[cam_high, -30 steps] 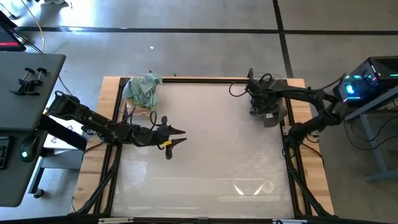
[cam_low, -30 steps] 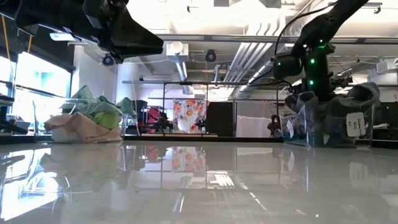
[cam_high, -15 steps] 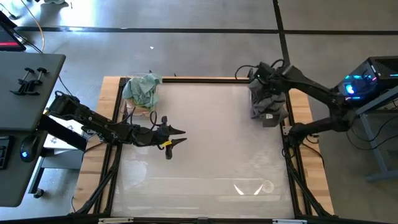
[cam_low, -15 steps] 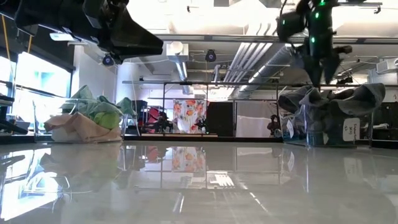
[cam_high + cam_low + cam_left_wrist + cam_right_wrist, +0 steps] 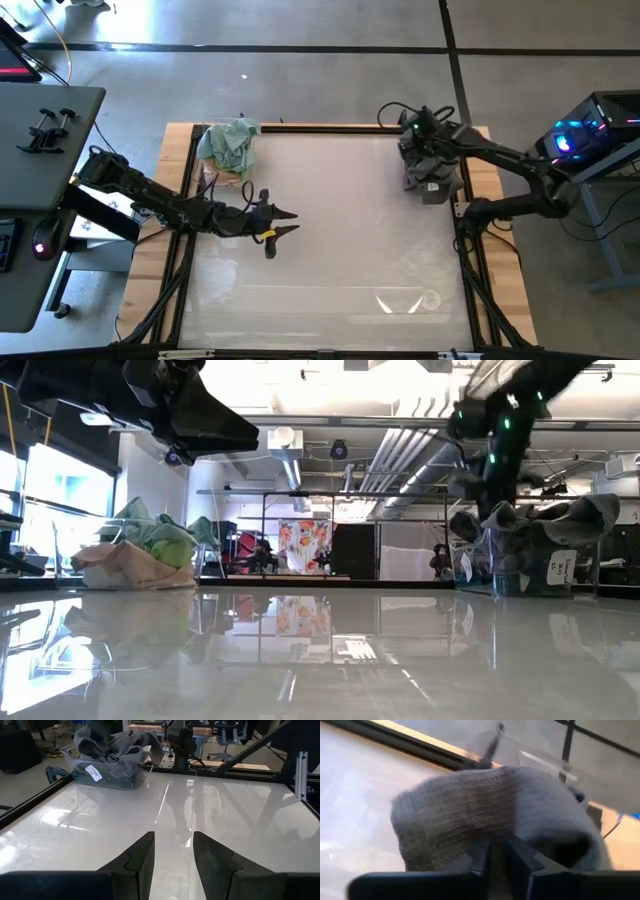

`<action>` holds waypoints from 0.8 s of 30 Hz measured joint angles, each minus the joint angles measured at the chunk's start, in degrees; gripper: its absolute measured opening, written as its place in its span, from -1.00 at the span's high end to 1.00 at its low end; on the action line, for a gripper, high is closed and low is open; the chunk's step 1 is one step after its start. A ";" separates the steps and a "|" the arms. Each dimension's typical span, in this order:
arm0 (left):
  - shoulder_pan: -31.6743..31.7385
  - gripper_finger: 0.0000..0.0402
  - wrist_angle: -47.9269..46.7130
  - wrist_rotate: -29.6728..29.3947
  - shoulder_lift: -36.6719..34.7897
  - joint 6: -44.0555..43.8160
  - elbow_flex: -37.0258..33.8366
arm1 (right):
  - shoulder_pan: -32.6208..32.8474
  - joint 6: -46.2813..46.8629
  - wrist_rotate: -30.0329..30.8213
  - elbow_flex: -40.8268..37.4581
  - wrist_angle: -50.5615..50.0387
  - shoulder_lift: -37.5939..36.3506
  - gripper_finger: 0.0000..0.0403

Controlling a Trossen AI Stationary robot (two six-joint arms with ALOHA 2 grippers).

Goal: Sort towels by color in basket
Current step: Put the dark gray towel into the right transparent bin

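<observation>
Table: a glossy white tabletop with a black metal frame around it and light wooden boards along the sides; it reflects the room and the ceiling lights.
Far left corner: a heap of soft towels lies there, pale mint on top in the high view; in the low view it shows lime green and pale mint cloth above cream cloth.
Far right corner: a clear plastic basket stands on the surface, with a white label on its side.
Basket content: dark grey towels, which hang over its rim.
Middle and near part: only reflections show here.
</observation>
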 joint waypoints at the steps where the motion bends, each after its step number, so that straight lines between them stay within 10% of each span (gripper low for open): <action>1: 0.00 0.40 0.01 0.01 0.00 0.10 0.00 | -1.18 0.21 0.00 -2.16 2.58 0.00 0.82; 11: 0.09 0.40 0.07 0.00 0.00 1.02 0.00 | -7.23 2.22 -3.48 -18.64 29.19 3.46 0.95; 24: 0.02 0.40 1.42 -0.02 0.00 2.57 0.00 | -2.83 -2.34 -0.49 3.96 -7.11 0.32 0.47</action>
